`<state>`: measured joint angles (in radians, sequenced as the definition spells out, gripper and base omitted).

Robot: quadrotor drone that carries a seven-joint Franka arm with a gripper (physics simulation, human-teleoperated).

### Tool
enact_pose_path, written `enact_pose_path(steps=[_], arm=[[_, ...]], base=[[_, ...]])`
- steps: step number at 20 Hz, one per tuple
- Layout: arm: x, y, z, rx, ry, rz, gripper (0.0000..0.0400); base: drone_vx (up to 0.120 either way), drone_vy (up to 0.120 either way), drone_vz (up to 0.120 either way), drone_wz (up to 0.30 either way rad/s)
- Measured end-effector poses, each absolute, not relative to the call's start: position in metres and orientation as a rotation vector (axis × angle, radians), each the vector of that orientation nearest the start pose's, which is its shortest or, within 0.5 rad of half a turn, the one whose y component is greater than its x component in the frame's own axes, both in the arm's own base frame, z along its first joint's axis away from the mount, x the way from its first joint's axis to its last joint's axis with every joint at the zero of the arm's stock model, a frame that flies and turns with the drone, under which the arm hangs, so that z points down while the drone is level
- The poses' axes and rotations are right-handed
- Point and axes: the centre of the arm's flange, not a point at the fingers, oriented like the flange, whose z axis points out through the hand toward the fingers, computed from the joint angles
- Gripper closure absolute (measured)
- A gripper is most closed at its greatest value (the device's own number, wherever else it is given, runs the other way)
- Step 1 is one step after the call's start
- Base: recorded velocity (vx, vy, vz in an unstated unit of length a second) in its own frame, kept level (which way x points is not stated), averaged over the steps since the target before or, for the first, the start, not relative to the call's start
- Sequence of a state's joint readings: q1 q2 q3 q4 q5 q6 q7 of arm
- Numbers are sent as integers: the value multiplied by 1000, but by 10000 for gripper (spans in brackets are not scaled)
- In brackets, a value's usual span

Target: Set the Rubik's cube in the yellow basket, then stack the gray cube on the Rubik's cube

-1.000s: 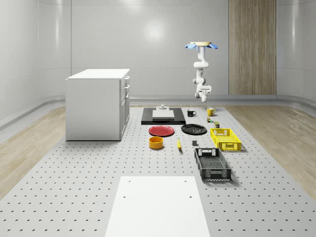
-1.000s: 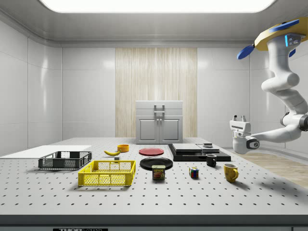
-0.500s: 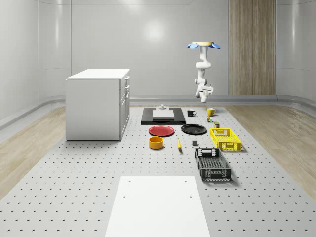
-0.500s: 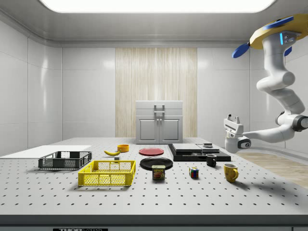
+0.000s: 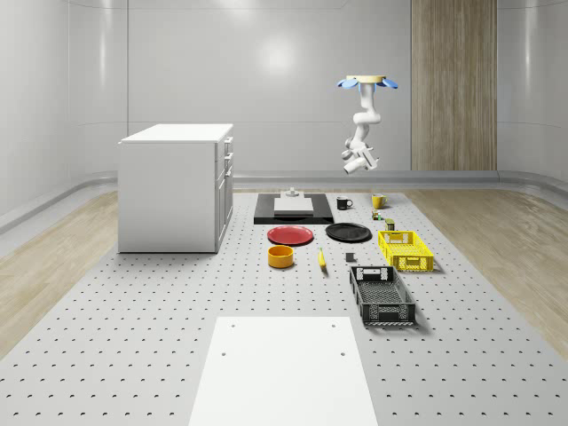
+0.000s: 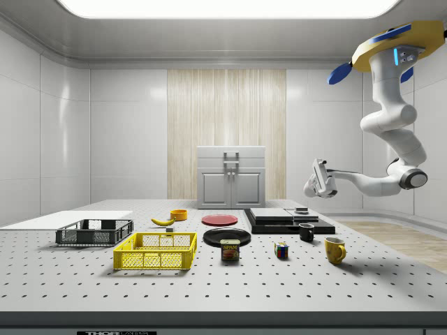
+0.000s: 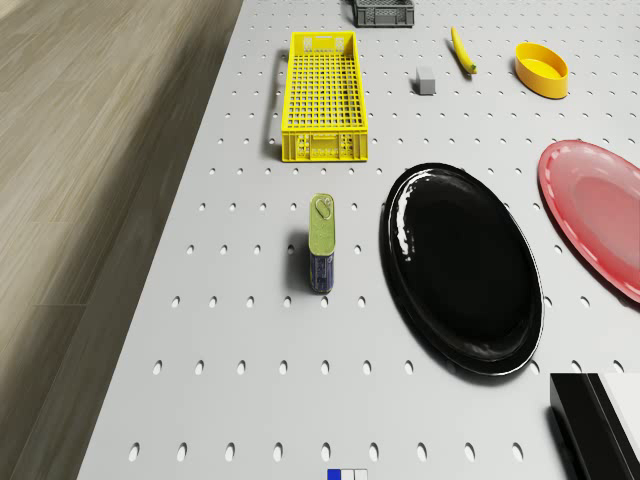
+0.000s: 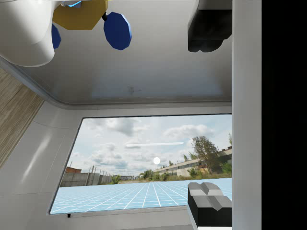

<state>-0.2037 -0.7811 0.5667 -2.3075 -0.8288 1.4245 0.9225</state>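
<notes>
The Rubik's cube sits on the table between a can and a yellow mug; its top edge also shows in the drone view. The yellow basket stands empty, further along the table. Beyond the basket lies the small gray cube. The drone hovers high over the table's far end, near the mugs. My gripper hangs well above the table, tilted upward. In the wrist view the gripper is open, with nothing between its fingers.
A can stands between the Rubik's cube and the basket, beside a black plate and a red plate. A yellow mug, black mug, black basket, banana, yellow bowl and white cabinet are also there.
The arm has swung the gripper upward and toward the side view's left, tipping it from pointing straight up to more sideways. The drone has drifted slightly toward the side view's left. The table objects have not moved.
</notes>
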Motion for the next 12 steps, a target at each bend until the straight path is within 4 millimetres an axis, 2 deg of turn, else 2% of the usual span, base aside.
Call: enact_pose_path(steps=[3,6,8,12], arm=[[304,97,574,1324,-560,689,0],[306,78,531,869,-374,752,0],[306,61,513,628,-275,772,0],[307,32,497,313,-141,785,0]], base=[[120,0,-120,0],[120,0,-120,0],[80,0,-120,0],[0,0,-120,0]])
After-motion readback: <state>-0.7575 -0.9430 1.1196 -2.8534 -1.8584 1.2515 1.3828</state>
